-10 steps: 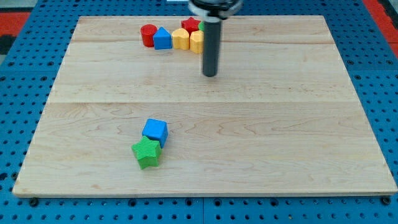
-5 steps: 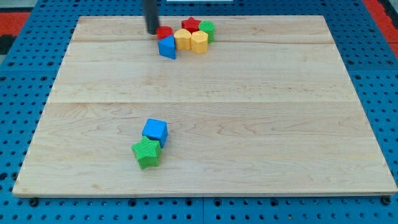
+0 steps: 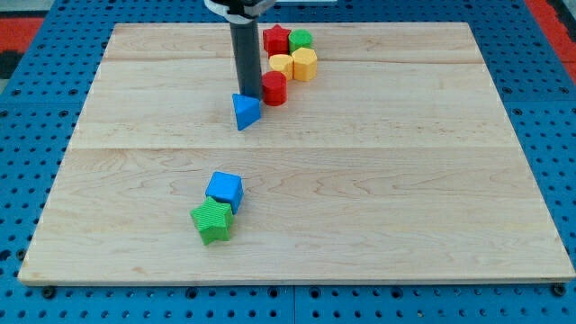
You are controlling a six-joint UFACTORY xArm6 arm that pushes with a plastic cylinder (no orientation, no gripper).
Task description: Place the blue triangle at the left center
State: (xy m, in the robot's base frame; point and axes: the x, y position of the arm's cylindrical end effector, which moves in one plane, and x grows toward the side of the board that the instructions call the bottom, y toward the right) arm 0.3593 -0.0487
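The blue triangle lies on the wooden board, left of centre in the upper half. My tip stands right at the triangle's top edge, touching it. A red cylinder sits just right of my rod, close to the triangle's upper right.
Two yellow blocks sit up and right of the red cylinder. A red star and a green block lie near the board's top edge. A blue cube touches a green star at the lower left.
My tip has moved down the view from the board's top edge. The blue triangle and red cylinder slid down with it, the triangle away from the yellow blocks, which shifted right.
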